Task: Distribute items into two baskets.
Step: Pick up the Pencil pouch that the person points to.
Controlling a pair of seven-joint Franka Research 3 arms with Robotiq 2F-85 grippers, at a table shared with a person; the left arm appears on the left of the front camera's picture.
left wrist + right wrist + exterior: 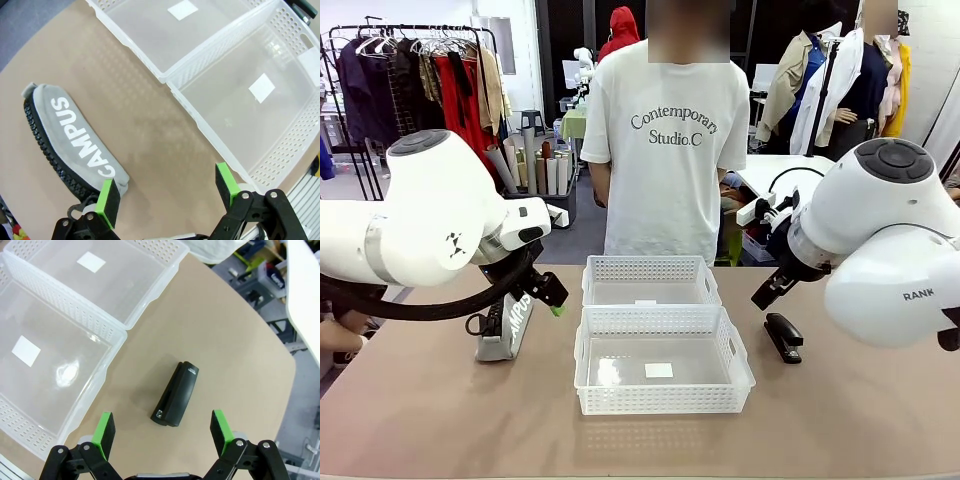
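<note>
While the left tool (pixel 167 192) gaped beside the CAMPUS pouch (pixel 70 135), the right tool (pixel 162 431) gaped above the stapler (pixel 176 393). Both held nothing.

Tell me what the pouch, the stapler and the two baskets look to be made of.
The pouch looks like matte grey fabric with white lettering; its black ridged edge could be zip or rubber. The stapler is smooth satin black, plastic or painted metal, unclear which. The near basket and far basket look like glossy translucent white plastic, with lattice walls and glare on the base.
</note>
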